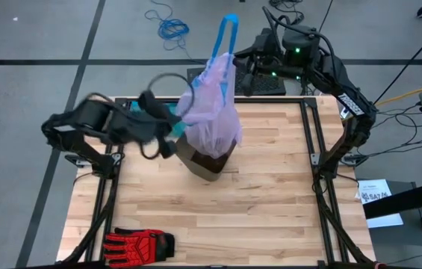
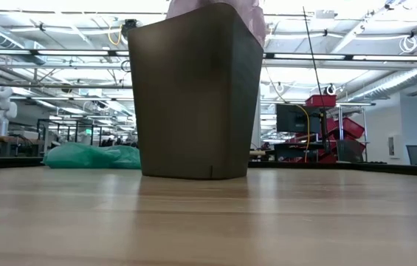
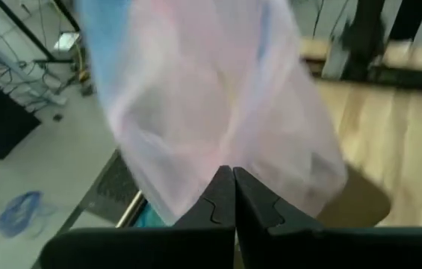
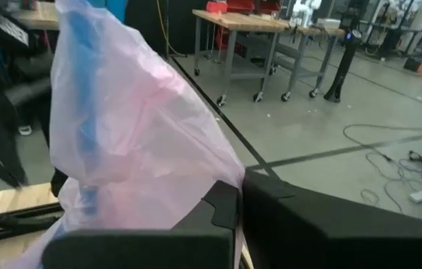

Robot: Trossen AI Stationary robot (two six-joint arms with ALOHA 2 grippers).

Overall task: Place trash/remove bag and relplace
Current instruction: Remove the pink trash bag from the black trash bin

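Billowing above the dark tapered bin (image 1: pixel 207 161) mid-tabletop (image 1: pixel 270 209), the thin translucent pink bag (image 1: pixel 214 104) hangs pinched by the right end effector (image 4: pixel 239 213); left end effector (image 3: pixel 234 196) pressed together beside it.

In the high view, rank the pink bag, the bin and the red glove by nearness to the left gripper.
From the left gripper:
1. The pink bag, right against its fingers, above the bin.
2. The bin, just below and beside it.
3. The red glove, far off at the table's near edge.

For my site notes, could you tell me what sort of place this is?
Probably a robotics lab or workshop: wheeled workbenches, red bins, loose floor cables and another robot arm beyond the table.
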